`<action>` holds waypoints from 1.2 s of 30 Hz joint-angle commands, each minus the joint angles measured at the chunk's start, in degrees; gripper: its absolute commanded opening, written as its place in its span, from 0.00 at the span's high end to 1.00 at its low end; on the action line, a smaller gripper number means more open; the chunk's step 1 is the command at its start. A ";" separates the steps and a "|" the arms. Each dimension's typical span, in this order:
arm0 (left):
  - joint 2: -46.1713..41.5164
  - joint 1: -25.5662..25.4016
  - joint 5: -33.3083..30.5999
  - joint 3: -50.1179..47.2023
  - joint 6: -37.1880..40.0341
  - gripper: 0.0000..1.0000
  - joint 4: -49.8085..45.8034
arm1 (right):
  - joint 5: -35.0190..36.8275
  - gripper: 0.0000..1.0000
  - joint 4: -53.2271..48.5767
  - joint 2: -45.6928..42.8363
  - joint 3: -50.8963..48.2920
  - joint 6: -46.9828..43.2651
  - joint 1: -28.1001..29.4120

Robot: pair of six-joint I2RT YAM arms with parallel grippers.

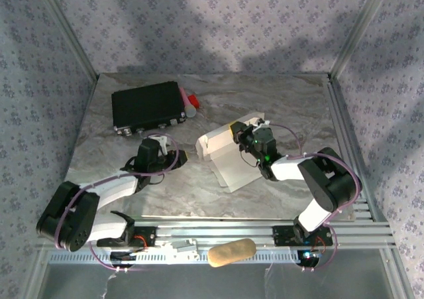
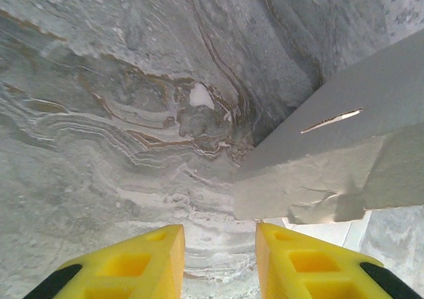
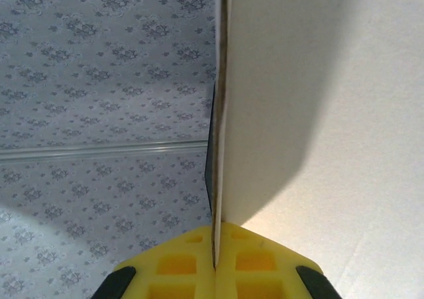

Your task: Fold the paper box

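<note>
Paper box standing midway between side edges of table, one panel clamped in right tool; left tool half-open, empty, just beside. Risks tearing or slipping if pulled sideways.

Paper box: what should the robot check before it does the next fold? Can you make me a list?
1. Right tool pinching the paper box: ok, it is shut on a cardboard edge.
2. Left tool free: ok, its fingers are apart with nothing between them.
3. Left tool lined up with the box: not ok, the box sits ahead and off to its right, not touching.
4. Slit in the panel easy to see: ok, it is plain in the left wrist view.
5. Black case out of the way: ok, it is at the back, apart from the box.
6. Box finished: not ok, it is an open, half-folded sheet.
</note>
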 commanded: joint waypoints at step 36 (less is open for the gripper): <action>12.54 -12.92 -4.28 7.41 19.86 0.62 15.01 | -3.44 1.00 2.24 0.37 -3.82 -1.98 -2.31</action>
